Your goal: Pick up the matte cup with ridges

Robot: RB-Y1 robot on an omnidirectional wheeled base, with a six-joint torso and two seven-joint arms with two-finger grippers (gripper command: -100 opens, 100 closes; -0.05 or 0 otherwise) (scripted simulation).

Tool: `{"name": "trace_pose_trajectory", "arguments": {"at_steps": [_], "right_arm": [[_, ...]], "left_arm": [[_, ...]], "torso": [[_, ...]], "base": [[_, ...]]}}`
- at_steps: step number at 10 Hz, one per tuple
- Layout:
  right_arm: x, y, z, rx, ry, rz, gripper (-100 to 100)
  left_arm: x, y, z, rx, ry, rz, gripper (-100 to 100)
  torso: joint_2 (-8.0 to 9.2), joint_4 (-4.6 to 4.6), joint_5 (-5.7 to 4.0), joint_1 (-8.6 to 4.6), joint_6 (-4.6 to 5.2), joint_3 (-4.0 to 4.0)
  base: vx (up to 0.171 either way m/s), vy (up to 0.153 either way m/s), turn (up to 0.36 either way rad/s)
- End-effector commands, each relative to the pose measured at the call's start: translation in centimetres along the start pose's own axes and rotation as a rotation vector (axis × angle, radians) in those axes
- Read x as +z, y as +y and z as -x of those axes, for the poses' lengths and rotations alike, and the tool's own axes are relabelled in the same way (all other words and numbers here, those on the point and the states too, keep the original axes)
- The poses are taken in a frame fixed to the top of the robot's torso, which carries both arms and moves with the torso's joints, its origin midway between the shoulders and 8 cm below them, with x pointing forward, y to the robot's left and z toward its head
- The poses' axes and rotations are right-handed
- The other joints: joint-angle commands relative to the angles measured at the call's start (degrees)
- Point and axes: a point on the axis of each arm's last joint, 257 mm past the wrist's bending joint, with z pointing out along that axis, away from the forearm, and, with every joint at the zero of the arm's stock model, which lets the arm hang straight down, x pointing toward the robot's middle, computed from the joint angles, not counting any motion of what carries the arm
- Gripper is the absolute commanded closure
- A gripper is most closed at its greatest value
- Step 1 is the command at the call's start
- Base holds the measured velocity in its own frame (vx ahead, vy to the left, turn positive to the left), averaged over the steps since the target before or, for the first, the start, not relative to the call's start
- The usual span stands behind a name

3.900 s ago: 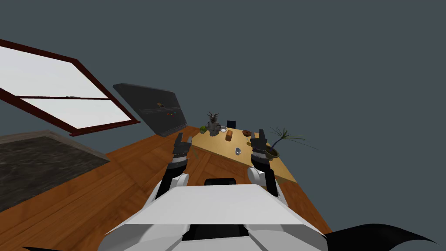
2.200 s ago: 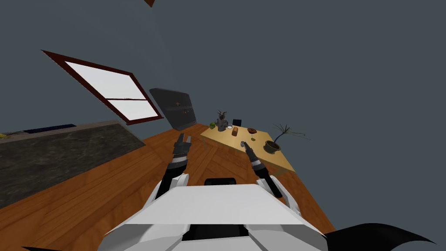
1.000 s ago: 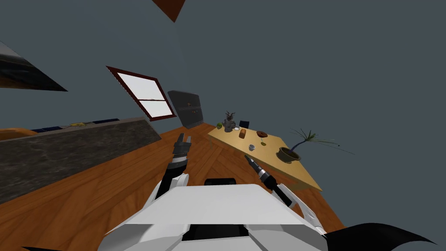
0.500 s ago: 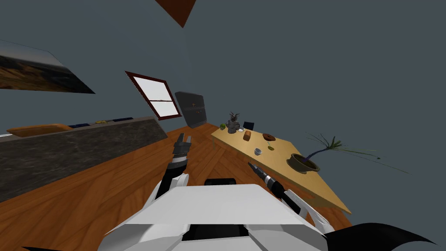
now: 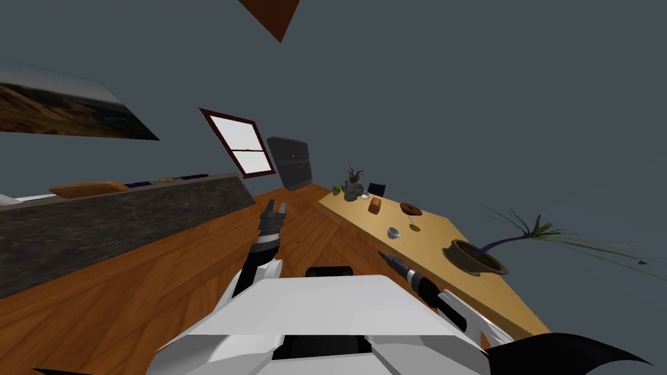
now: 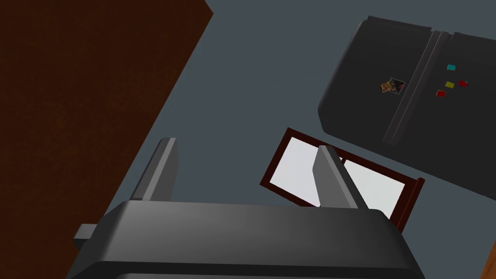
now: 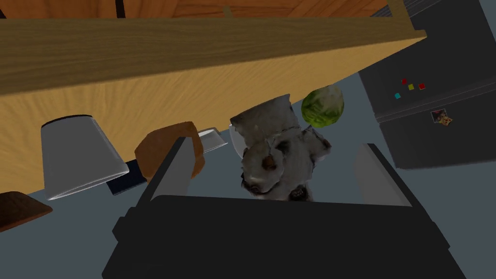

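A small pale grey cup (image 5: 393, 232) stands on the light wooden table (image 5: 449, 228), near the table's long edge on my side. The right wrist view shows its smooth tapered wall (image 7: 80, 155), off to one side of the fingers. My right gripper (image 5: 384, 256) is low beside the table edge, a short way short of the cup, and points past it. It stands open (image 7: 276, 174) with nothing between its fingers. My left gripper (image 5: 273, 211) is raised over the floor, away from the table, and is open (image 6: 247, 174) and empty.
On the table beyond the cup are a brown loaf (image 7: 167, 152), a grey figurine (image 7: 278, 155), a green lettuce (image 7: 323, 105), a brown ring (image 5: 410, 209) and a potted plant (image 5: 475, 257). A dark fridge (image 5: 291, 163) stands at the back, a dark stone counter (image 5: 130, 215) to my left.
I have moved and turned, so the table now lies nearer and further right. My right arm, held up like the left one earlier, has come down beside the table edge. The left arm is unchanged.
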Motion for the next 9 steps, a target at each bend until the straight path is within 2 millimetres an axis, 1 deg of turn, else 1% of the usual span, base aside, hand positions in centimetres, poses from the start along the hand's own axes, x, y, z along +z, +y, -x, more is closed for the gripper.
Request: {"name": "trace_pose_trajectory", "arguments": {"at_steps": [1,2,4,5,6,7,9], "right_arm": [[-1.3,-2.8,-1.4,-0.061,0.06,-0.054,-100],[-1.4,-3.1,-1.5,-0.06,0.063,-0.06,-100],[-4.0,-7.4,-3.1,-0.16,0.157,-0.133,-100],[-4.6,-8.4,-3.3,-0.163,0.167,-0.154,-100],[-5.8,-10.1,-3.6,-0.214,0.21,-0.181,-100],[-6.3,-10.9,-3.9,-0.213,0.218,-0.199,-100],[-9.8,-15.2,-4.7,-0.302,0.311,-0.275,-100]], "left_arm": [[0.0,0.0,0.0,0.0,0.0,0.0,0],[0.0,0.0,0.0,0.0,0.0,0.0,0],[0.0,0.0,0.0,0.0,0.0,0.0,0],[0.0,0.0,0.0,0.0,0.0,0.0,0],[0.0,0.0,0.0,0.0,0.0,0.0,0],[0.0,0.0,0.0,0.0,0.0,0.0,0],[0.0,0.0,0.0,0.0,0.0,0.0,0]], "torso": [[0.0,0.0,0.0,0.0,0.0,0.0],[-0.11,-0.02,0.03,0.06,-0.02,-0.05],[-0.1,-0.02,0.03,0.11,-0.01,-0.06],[-0.23,-0.04,0.04,0.1,-0.03,-0.13],[-0.18,-0.04,0.03,0.09,0.0,-0.11],[-0.15,-0.03,0.04,0.1,0.0,-0.09],[-0.08,-0.01,0.02,0.1,-0.01,-0.05]], "base": [[0.1,0.036,0.11],[0.088,0.026,0.057],[0.112,0.043,0.143],[0.105,0.03,0.058],[0.1,0.035,0.085],[0.074,0.024,0.048],[0.108,0.041,0.106]]}}
